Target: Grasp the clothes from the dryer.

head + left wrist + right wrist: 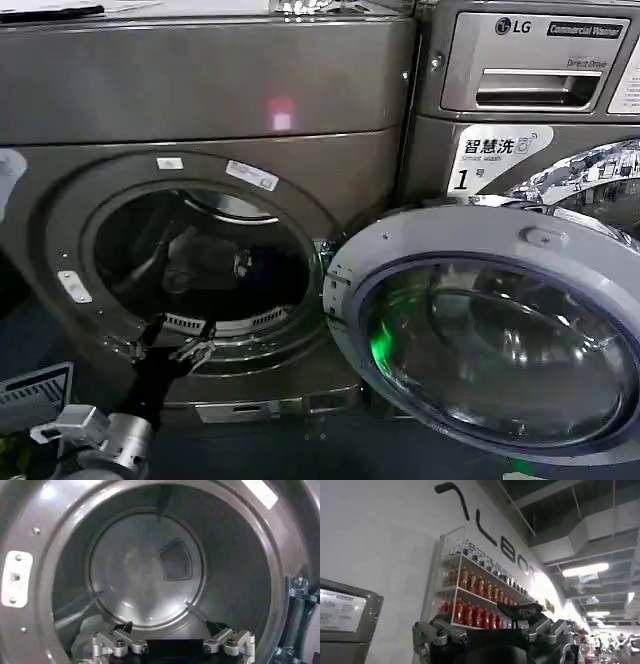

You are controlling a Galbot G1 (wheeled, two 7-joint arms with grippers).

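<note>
Head view: our left gripper (pixel 172 347) spread wide at dryer (pixel 200 130) porthole lip, door (pixel 480 330) swung open. Pale clothes (pixel 87 630) low inside drum, just beyond fingers. We should reach deeper, drop onto bundle, then close. Right gripper (pixel 495 630) parked aloft, spread.

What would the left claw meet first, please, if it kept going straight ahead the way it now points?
The left claw, open at the dryer porthole's lower rim, points into the drum. Straight ahead the way looks free up to the drum's back wall. The pale clothes lie low to one side, probably just off that line; depth is unclear.
</note>
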